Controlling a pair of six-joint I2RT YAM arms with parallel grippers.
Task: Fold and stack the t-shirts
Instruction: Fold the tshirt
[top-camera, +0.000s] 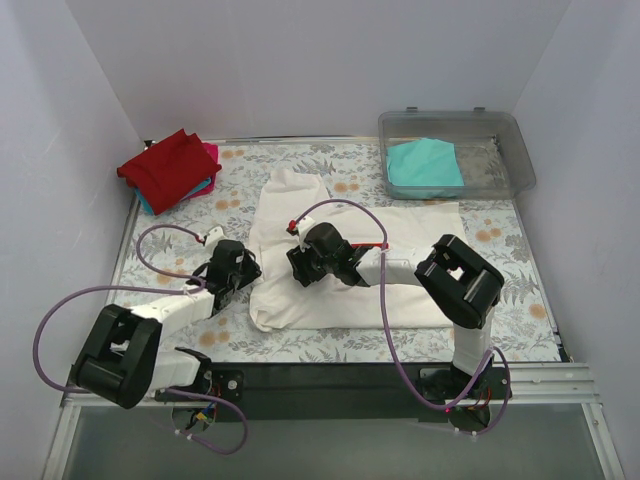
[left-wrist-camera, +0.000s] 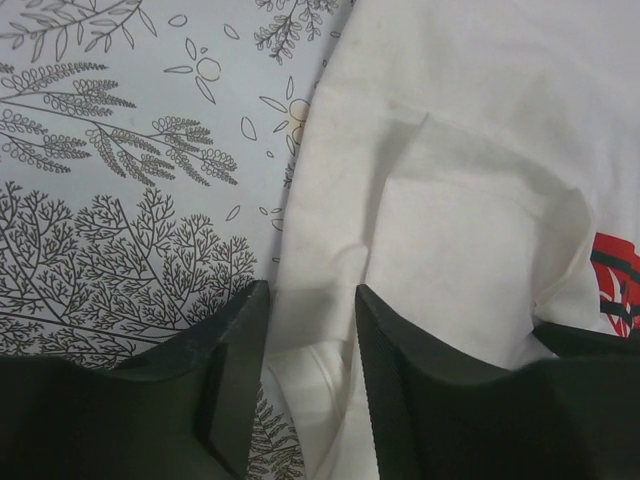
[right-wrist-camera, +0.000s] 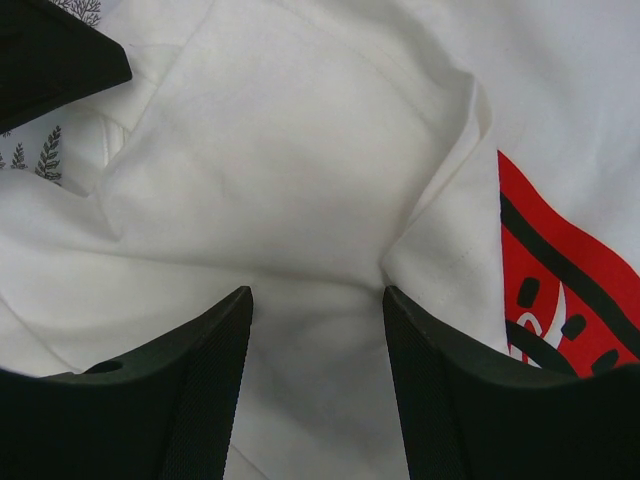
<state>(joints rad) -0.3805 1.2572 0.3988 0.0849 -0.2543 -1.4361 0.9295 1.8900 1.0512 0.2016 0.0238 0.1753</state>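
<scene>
The worktop (top-camera: 500, 250) is covered edge to edge with a pale print of leaves and orange flowers. A white tee (top-camera: 420, 235) lies spread across its middle, rumpled and partly doubled over at the left side. A stack of folded tees (top-camera: 168, 165), red on top, sits at the far left corner, and a clear bin (top-camera: 505, 175) rests at the far right corner.

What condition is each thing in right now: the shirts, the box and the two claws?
White t-shirt: spread out, rumpled, not yet folded.
Red t-shirt: folded, on top of the corner stack.
Teal t-shirt: folded, lying in the bin.
Clear bin: upright, no lid on.
Left gripper: jaws apart, astride the white shirt's edge.
Right gripper: jaws apart, low over the white shirt.
</scene>
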